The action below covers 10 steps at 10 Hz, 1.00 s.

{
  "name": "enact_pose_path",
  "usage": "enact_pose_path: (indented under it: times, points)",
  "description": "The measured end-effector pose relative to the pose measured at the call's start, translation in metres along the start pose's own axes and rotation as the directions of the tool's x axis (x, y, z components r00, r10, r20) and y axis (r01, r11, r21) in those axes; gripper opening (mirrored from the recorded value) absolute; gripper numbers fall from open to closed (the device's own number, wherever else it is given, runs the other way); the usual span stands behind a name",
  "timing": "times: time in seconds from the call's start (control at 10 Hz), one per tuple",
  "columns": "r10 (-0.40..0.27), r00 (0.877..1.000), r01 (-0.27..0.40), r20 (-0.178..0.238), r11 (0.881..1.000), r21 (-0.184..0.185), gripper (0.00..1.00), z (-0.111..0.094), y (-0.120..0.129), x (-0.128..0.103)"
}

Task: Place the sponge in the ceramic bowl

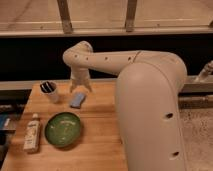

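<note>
– Wooden tabletop (97,125), with a dark wall and a rail behind it. Where is the sponge?

– The sponge (77,100) lies flat on the wood, outside the bowl (63,130). It sits near the bowl on its far side, and the two are not touching. A cup (50,92) stands just to the sponge's left, and a bottle (33,134) lies left of the bowl.

– And the hand?

– The hand (81,89) hangs off the arm (105,60), pointing down right over the sponge. Its two fingers are spread and hold nothing. The tips are well above the sponge's top.

– How will the sponge handle?

– My guess is very light, soft and springy. It should squash under the fingers rather than slip, so the grip can be gentle. It won't break. The risk is that a pinch on one corner lets it fold or swing loose.

– So where should the hand take it?

– Across the narrow width, about mid-length, with one finger on each long edge. The fingers should go low enough to catch the sides, not just the top face. The cup is close on the left, so the finger on that side has little room.

– Anything about the bowl?

– It looks empty and wide, much bigger than the sponge, so aim matters little. It is hard ceramic, so the fingers should stay clear of the rim, and the sponge is best let go low over the middle.
</note>
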Motion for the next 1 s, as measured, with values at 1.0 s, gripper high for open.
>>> enact_pose_path:
  times: [1.0]
  points:
    - [-0.026,0.997,0.017,-0.067,0.990,-0.139,0.65,0.068,0.018,-0.014]
